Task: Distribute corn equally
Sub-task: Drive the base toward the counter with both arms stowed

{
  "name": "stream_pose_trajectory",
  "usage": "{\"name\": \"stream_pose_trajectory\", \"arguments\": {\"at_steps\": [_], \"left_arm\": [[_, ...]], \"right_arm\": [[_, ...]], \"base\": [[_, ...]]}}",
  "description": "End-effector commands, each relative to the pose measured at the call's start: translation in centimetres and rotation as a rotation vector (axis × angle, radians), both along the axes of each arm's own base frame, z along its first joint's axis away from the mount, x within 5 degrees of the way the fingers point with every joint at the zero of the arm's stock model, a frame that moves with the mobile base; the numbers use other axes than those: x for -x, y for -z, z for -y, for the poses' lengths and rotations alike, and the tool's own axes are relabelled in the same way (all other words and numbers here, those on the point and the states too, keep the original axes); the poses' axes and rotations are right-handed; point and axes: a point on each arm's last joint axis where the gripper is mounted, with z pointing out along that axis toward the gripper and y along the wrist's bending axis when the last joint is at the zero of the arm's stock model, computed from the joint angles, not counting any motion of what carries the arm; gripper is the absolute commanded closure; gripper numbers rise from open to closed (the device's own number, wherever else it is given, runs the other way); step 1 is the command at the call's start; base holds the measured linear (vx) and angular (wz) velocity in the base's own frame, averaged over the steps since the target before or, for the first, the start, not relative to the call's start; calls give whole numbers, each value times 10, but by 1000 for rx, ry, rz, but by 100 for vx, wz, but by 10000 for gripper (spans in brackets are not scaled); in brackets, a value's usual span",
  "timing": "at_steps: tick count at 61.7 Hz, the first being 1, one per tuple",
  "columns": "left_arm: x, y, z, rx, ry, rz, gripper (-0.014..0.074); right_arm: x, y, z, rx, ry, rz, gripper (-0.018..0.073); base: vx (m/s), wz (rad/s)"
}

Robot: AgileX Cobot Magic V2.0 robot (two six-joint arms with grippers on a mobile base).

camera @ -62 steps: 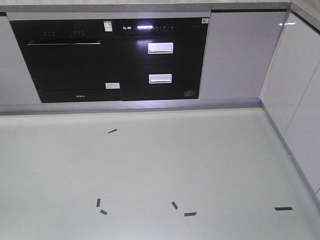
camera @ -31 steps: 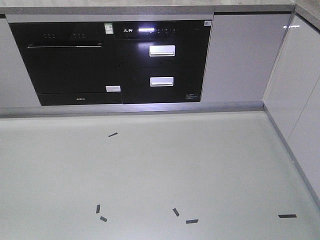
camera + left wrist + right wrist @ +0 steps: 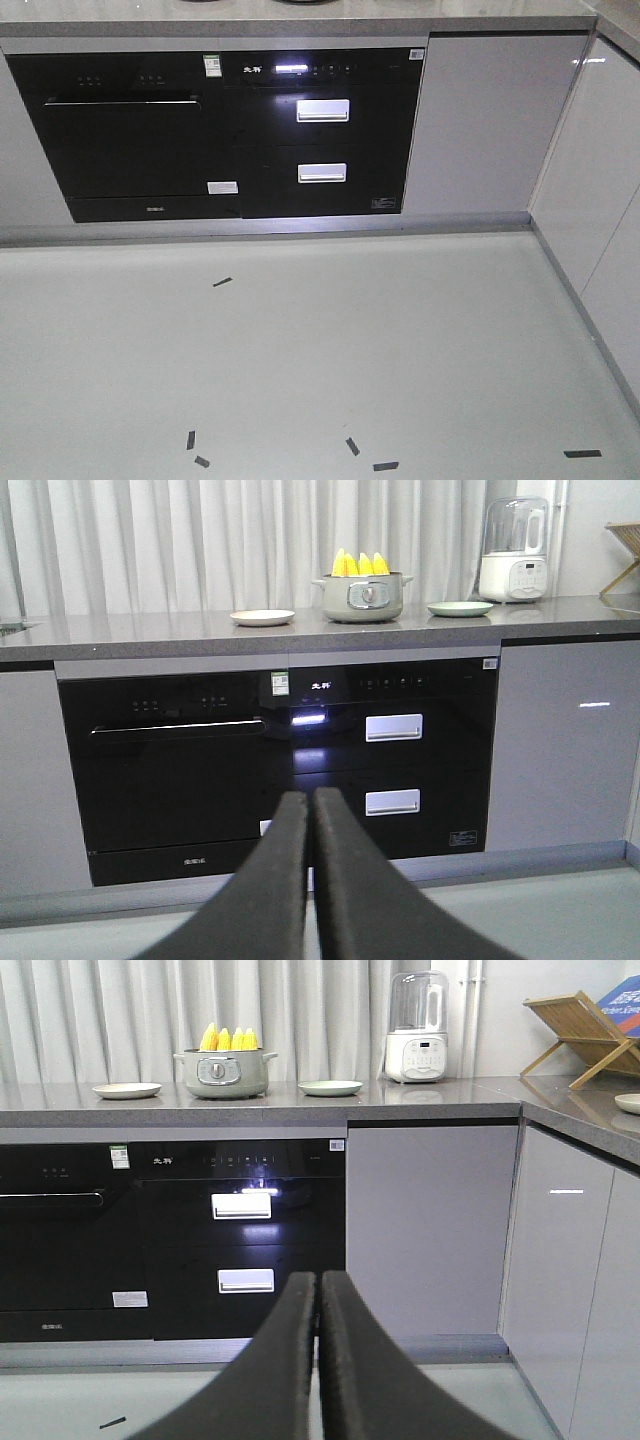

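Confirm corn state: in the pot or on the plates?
In the pot. The corn stands upright, tips above its rim; none shows on the left plate or right plate.

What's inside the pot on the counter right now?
Corn: about four yellow tips stand up above the rim of the pot. The pot's wall hides their lower parts and anything else inside.
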Motion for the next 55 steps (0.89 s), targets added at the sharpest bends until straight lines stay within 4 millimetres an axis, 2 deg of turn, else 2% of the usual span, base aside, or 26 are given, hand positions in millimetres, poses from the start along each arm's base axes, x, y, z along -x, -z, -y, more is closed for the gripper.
{"name": "stream_pose_trajectory", "arguments": {"at_steps": [1, 55], "left_arm": [[1, -3, 0, 14, 6, 78, 603], [1, -3, 1, 14, 7, 78, 603]], "right_arm": [[0, -4, 1, 17, 15, 68, 562], [0, -4, 1, 17, 15, 68, 562]], "base": [[13, 1], [10, 2]]}}
